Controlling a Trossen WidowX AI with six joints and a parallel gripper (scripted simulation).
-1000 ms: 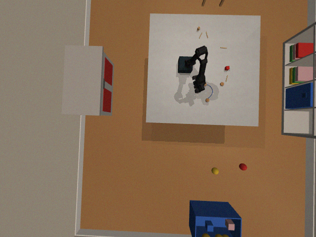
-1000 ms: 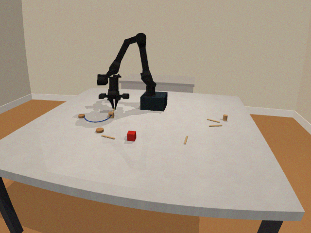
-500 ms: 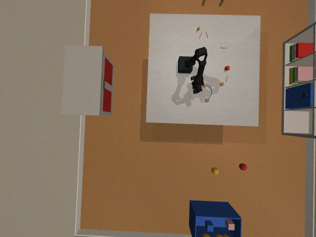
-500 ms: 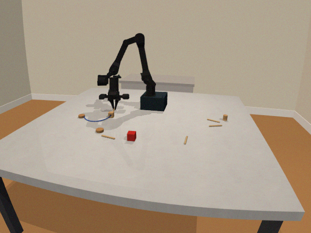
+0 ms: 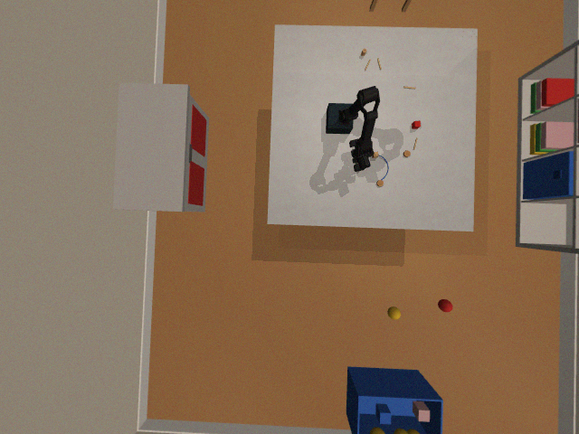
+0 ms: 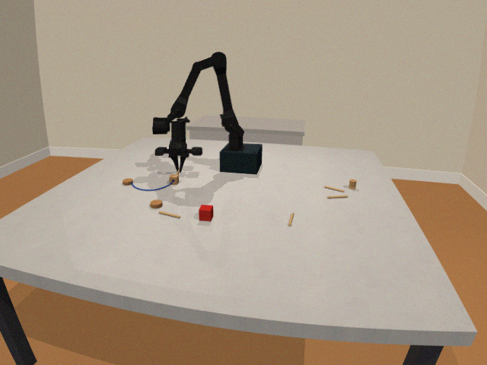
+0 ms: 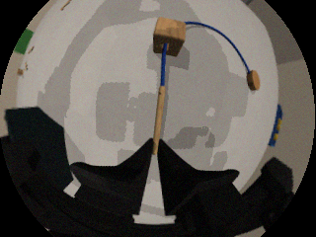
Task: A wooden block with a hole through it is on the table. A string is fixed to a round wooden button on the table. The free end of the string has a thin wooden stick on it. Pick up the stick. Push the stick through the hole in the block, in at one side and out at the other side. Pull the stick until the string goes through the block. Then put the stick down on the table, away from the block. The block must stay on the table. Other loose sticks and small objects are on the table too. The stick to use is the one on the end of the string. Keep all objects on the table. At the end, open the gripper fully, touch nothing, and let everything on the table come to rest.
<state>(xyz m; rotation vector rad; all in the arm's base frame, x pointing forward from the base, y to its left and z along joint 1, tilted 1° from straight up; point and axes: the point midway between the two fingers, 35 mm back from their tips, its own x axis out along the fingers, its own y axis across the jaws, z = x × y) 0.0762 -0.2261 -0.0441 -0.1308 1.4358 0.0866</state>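
My gripper [image 6: 179, 171] [image 7: 155, 141] is shut on the near end of the thin wooden stick [image 7: 159, 118]. The stick is outside the wooden block [image 5: 375, 155] [image 6: 174, 179] [image 7: 169, 35], between the block and my fingertips. Blue string [image 7: 163, 66] runs from the stick's far end into the hole in the block's near side. On the block's other side the string [image 5: 388, 166] [image 6: 149, 190] [image 7: 224, 37] comes out and curves to the round button [image 5: 379, 183] [image 6: 127, 182] [image 7: 254, 80]. The block sits on the table.
A red cube [image 5: 416, 124] [image 6: 205, 213], a second round disc [image 5: 406, 153] [image 6: 156, 204] and a loose stick [image 5: 415, 144] [image 6: 169, 214] lie beyond the block. Another loose stick [image 5: 409, 88] [image 6: 291, 219] lies apart. Two more sticks lie near a small wooden cylinder [image 5: 364, 51] [image 6: 352, 183].
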